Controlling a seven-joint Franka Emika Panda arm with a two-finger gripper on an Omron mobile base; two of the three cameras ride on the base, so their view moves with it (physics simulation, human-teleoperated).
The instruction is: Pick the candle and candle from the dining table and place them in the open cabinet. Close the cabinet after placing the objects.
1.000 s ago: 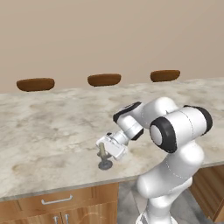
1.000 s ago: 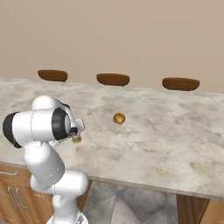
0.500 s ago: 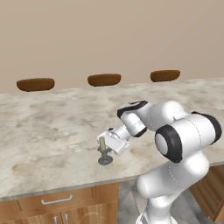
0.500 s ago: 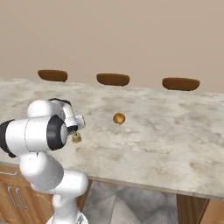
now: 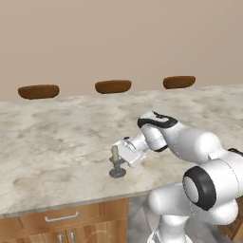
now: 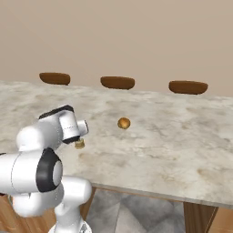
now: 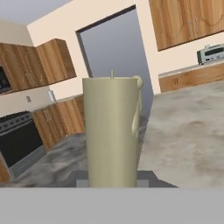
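Taper candle (image 5: 115, 154) is held upright with its dark dish base above the dining table (image 5: 47, 142), near the front edge. Gripper (image 5: 119, 153) is level with the taper, right against it; its fingers are pinching it. Stubby candle (image 6: 79, 144) sits beside the arm; orange ball (image 6: 123, 123) lies further right.

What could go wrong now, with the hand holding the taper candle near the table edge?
1. The taper is slim and stands upright on a small dish base; a sideways nudge from the hand may tip it.
2. It is held above the table near the front edge, so a dropped candle might roll off.
3. The finger state is unclear, so a grasp may miss.
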